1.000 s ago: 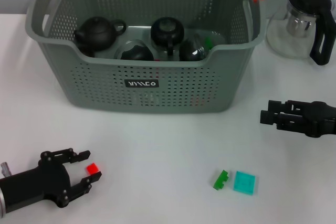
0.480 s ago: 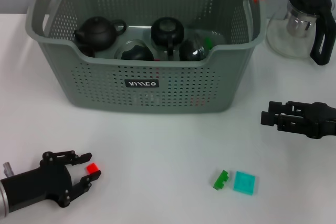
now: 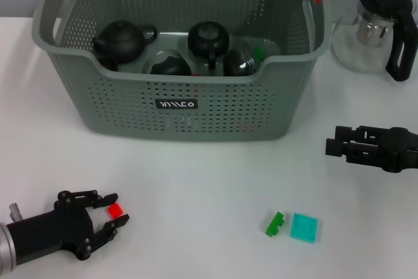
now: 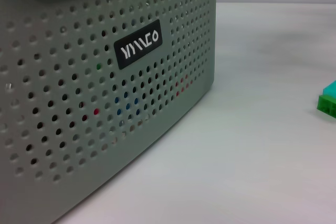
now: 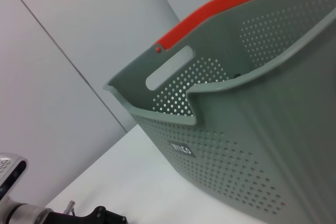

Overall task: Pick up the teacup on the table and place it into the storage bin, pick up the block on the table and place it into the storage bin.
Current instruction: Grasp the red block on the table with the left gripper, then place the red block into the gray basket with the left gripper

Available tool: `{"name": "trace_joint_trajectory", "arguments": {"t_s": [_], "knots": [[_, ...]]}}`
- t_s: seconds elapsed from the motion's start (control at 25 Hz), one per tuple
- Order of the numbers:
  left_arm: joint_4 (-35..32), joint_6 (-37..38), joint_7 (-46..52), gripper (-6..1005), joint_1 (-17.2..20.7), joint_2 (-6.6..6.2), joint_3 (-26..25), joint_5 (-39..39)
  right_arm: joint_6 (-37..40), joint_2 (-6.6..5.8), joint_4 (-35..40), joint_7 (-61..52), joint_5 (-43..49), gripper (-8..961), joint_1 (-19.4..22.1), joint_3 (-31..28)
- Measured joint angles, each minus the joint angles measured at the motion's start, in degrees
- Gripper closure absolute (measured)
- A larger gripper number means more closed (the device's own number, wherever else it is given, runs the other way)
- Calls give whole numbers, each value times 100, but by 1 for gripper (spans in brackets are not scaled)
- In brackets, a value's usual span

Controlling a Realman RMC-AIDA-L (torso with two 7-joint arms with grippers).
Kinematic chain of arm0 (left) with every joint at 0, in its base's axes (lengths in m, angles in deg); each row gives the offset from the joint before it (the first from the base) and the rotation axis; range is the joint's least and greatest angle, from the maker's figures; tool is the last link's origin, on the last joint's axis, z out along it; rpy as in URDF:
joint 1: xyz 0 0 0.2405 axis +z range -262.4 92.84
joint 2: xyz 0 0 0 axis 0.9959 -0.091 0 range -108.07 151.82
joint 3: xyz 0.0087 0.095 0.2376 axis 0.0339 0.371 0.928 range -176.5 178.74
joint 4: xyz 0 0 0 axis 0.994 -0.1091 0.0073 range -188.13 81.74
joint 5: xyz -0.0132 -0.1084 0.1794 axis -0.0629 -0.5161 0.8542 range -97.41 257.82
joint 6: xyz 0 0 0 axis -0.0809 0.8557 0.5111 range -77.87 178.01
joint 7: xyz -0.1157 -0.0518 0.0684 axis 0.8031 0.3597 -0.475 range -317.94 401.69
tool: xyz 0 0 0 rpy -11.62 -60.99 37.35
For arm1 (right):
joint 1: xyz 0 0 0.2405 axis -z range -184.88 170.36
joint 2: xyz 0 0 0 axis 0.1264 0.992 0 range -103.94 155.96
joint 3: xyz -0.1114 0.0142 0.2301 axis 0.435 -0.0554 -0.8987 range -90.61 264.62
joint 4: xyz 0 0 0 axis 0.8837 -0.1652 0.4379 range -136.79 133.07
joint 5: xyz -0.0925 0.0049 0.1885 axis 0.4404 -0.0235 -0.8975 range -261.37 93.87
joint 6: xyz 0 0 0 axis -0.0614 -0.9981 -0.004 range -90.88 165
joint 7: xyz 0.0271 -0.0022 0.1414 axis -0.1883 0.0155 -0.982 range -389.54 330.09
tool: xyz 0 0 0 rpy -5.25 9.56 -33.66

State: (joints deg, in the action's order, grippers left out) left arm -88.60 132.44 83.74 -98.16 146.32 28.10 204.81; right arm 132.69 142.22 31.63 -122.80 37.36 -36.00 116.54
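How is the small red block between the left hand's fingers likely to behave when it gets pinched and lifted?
The red block looks like a rigid plastic piece, so it probably won't deform. It is small beside the open left hand, so likely very light. Lying flat on the smooth white table, it may skid or twist if the fingers close unevenly; rolling seems unlikely.

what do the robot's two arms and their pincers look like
Both are matte black. The left pincer has two angular fingers built from linked bars with visible pivot joints, mounted on a black cylindrical wrist that meets a silver metal segment with a small silver stub. The right pincer is the same black linked-bar build, blocky and ridged. No cables or markings show.
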Motion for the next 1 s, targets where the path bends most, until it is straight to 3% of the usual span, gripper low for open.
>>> {"name": "trace_joint_trajectory", "arguments": {"t_s": [0.2, 0.44, 0.56, 0.8, 1.0], "knots": [[-39, 28, 39, 589, -1, 0, 7, 4, 0, -2, 0, 0, 0, 268, 0, 0], [-101, 36, 237, 786, -5, 0, -14, -4, 0, -3, 8, -29, 0, 269, 0, -1], [-207, 201, 458, 800, -4, 0, -36, -8, -1, -2, 23, -64, 0, 269, 0, 0], [-553, 1439, 930, 809, -50, -52, -559, -55, 3, -3, 33, -66, 0, 269, -17, -1], [-495, 2717, 1824, 802, -437, -149, -793, -190, 7, 6, 44, -69, 1, 268, -26, 6]]}}
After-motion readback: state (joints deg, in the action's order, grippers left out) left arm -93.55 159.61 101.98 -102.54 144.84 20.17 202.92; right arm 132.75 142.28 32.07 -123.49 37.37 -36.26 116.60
